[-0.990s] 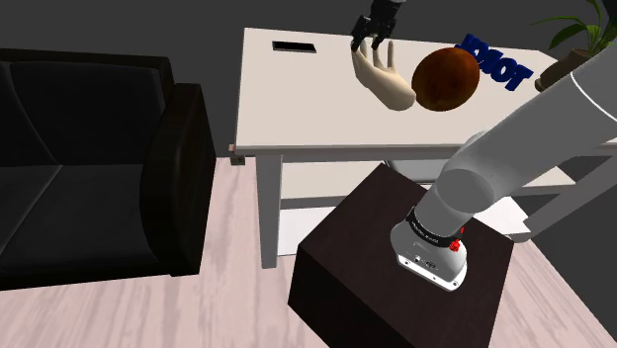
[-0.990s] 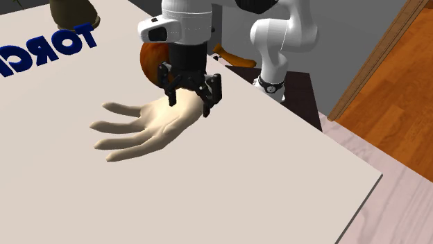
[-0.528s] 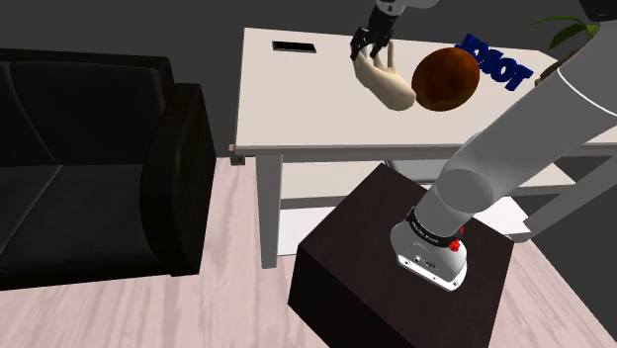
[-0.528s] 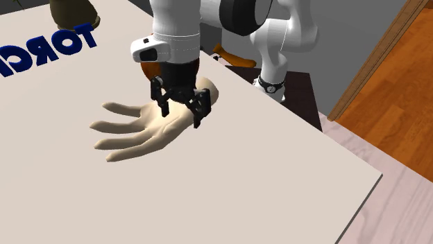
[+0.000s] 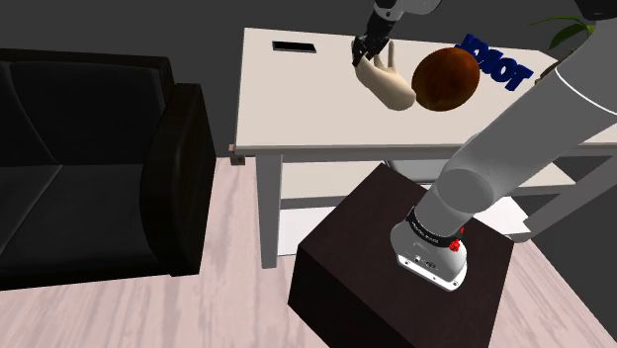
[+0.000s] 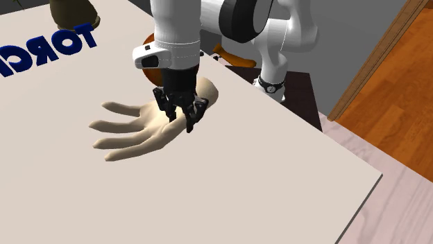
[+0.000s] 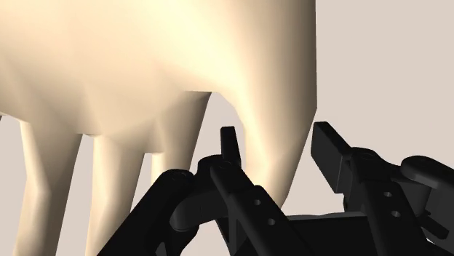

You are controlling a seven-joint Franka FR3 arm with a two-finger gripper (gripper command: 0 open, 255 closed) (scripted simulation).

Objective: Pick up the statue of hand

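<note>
Beneath the all-black two-finger gripper [image 5: 359, 54], the shoulder view shows the pale cream hand-shaped statue [image 5: 389, 85] lying on the white table [image 5: 297, 99]. In the second exterior view the gripper [image 6: 179, 114] has sunk onto the statue [image 6: 135, 130] and narrowed. In the wrist view the gripper [image 7: 280, 145] appears still open around the statue's thumb, so closing seems next.

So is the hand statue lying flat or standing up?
Lying flat: the hand statue rests on the table, stretched out along its top.
</note>
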